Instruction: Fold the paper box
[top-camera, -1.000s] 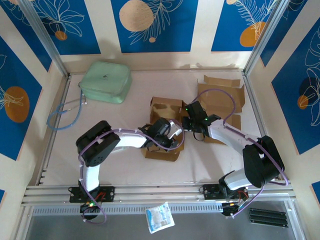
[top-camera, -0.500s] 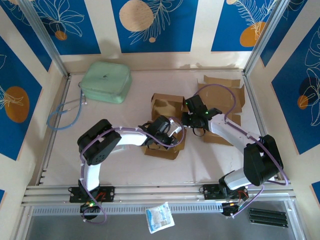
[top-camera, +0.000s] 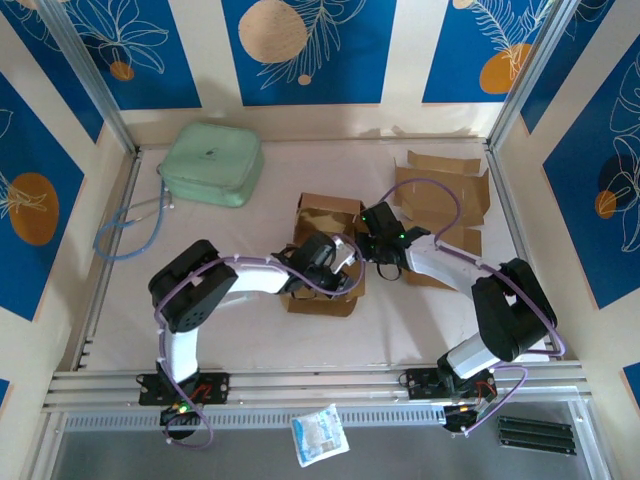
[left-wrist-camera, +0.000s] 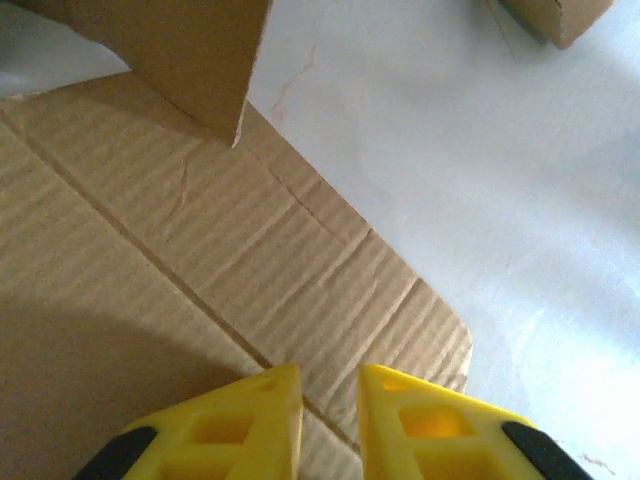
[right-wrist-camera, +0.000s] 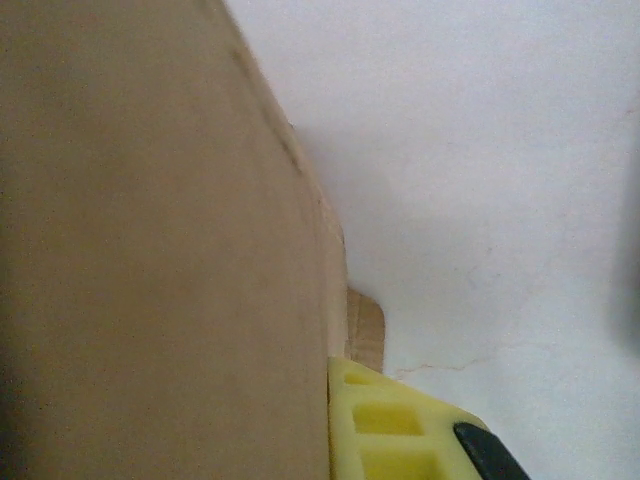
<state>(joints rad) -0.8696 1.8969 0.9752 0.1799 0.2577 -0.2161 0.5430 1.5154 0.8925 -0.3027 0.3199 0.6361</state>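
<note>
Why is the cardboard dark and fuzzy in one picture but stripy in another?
Right wrist view: the box wall sits very close to the lens, so it blurs and looks dim. Left wrist view: the cardboard flap is in focus, its ridges sharp, with a soft shadow at lower left.

Closes in on three sides with cream walls (top-camera: 205, 60) bearing blue panels (top-camera: 350, 70) of white leaves and orange discs, joins at slanting aluminium posts (top-camera: 85, 78), spreads below as a pale, evenly lit table (top-camera: 250, 340), ends in metal rails (top-camera: 320, 385) along the near edge.
</note>
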